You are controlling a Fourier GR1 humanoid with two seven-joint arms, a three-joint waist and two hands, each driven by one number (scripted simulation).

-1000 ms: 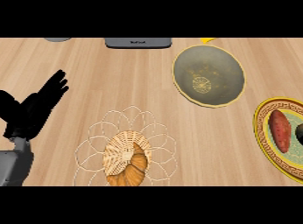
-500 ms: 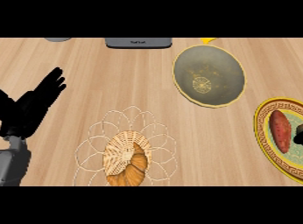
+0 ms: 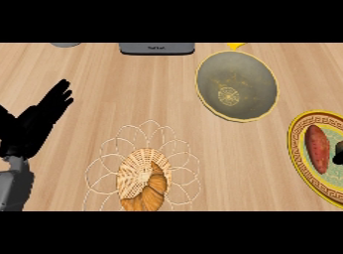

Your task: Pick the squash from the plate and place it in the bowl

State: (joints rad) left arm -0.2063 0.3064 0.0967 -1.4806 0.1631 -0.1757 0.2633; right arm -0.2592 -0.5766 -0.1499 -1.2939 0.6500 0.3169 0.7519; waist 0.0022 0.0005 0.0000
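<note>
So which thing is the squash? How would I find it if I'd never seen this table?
Start at the wooden counter and go to its right edge, where a yellow-rimmed patterned plate lies. The squash lies on that plate, right of the long reddish vegetable: a dark green shape. The olive bowl up and to the left holds nothing, and the pale woven basket sits lower left.

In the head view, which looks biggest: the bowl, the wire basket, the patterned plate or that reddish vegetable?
1. Wire basket
2. Bowl
3. Patterned plate, unsure, since the view's right edge cuts it off
4. Reddish vegetable
</note>
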